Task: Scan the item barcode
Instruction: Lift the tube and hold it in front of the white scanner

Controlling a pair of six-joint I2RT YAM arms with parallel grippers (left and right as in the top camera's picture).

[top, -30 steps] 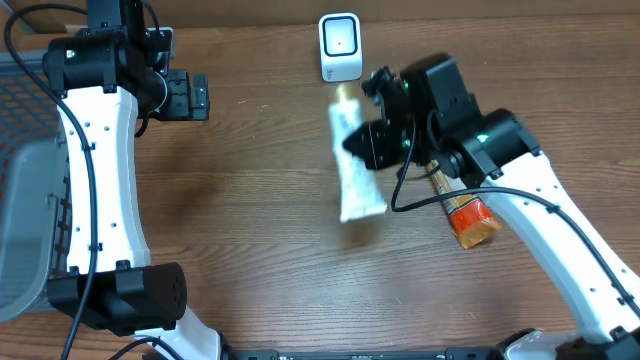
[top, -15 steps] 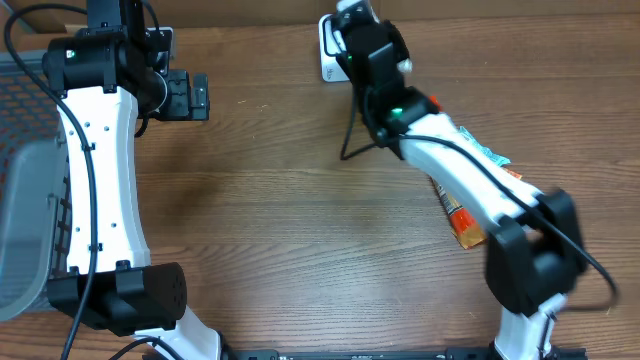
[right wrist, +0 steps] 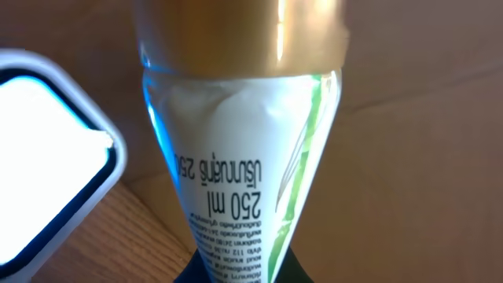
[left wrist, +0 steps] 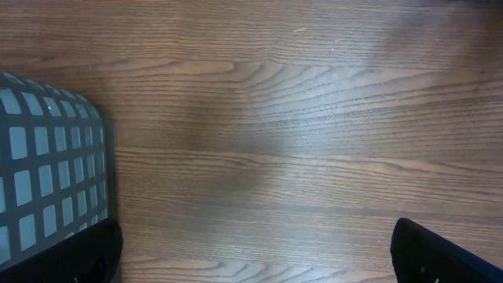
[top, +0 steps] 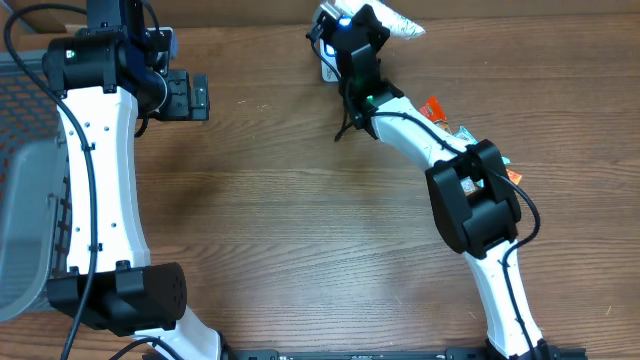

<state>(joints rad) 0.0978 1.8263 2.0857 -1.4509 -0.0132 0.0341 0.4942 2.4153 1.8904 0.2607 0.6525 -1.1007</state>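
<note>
Right arm (top: 410, 125) reaches to the far edge of the counter (top: 300, 220). The right jaws are clenched on the middle of a white squeeze tube (right wrist: 236, 196). The tube lies across the jaws with its gold cap (right wrist: 240, 35) tipped up close to the wrist camera. The barcode scanner (right wrist: 47, 149) stands just beside the tube, left of the jaws in the wrist view, with its lit white face close to the tube wall. Judgement: the tube is held off the counter and close in so its printed side can be presented to the scanner window. The "250 ml" print faces the wrist camera and no barcode shows there, so I cannot tell whether the code is aimed at the scanner. Left arm (top: 100, 150) is parked well apart. The left jaws are released wide over bare wood with nothing between them, and the mesh basket (left wrist: 47, 157) lies off to their left, probably out of the way. Count: tube 1; scanner 1; basket 1; arms 2. Packets (top: 432, 108) show partly from under the right arm, at least two, exact number unclear.
</note>
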